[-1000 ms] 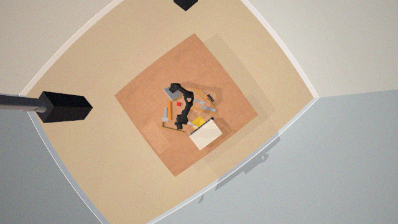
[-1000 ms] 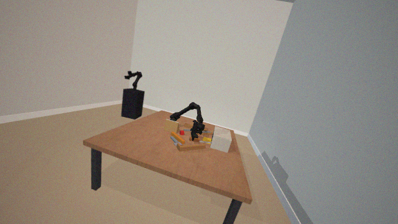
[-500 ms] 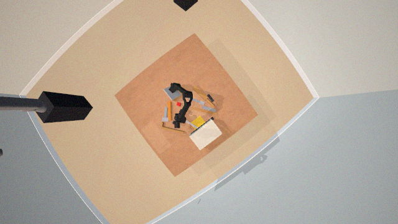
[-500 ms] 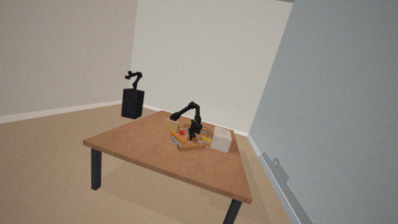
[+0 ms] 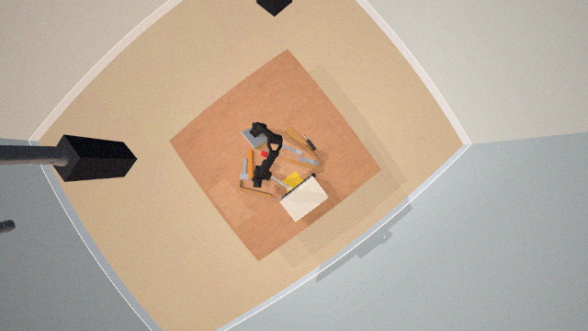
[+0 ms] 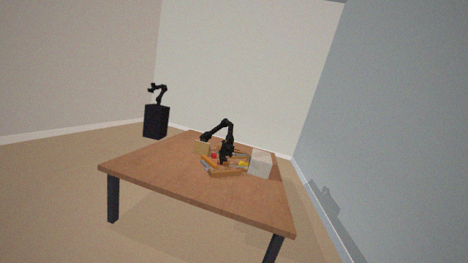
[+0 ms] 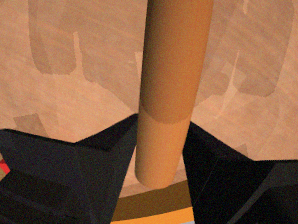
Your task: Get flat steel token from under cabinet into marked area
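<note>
My gripper is shut on a round wooden handle, low over the table left of the yellow marked area. A thin grey shaft, apparently of the same tool, runs from below the gripper across the edge of the yellow area to the cabinet's front edge. I cannot tell whether its tip is underneath. The white cabinet stands directly behind the yellow area. The steel token is not visible in any view.
A red cube, an orange bar and an angled wooden piece lie near the arm. Several long tools lie on the other side, including one with a grey head. A panel stands near the arm's base.
</note>
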### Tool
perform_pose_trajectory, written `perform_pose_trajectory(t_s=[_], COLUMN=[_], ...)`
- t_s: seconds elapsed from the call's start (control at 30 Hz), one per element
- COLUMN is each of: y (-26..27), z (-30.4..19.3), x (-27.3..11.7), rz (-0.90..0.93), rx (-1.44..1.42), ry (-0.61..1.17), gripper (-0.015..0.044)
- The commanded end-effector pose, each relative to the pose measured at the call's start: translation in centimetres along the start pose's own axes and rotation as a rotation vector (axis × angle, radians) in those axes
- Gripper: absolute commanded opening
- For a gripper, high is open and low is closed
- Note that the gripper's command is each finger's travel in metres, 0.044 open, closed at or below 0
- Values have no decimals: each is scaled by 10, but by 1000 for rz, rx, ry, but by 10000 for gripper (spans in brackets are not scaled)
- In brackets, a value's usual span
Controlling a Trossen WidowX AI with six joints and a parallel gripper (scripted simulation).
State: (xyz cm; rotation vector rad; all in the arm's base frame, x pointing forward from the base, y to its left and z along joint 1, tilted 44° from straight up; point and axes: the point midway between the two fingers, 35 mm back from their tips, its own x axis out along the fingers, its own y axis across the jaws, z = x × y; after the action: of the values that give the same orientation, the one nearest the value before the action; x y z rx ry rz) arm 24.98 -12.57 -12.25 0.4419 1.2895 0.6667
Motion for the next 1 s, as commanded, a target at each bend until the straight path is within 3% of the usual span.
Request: perform_pose_trajectory(t_s=[0.0,0.97], y=[0,-2], z=[-10,-25], x=[1,-3], rz=[4,2], rx=[2,-91], ry=[0,1], gripper=[0,0])
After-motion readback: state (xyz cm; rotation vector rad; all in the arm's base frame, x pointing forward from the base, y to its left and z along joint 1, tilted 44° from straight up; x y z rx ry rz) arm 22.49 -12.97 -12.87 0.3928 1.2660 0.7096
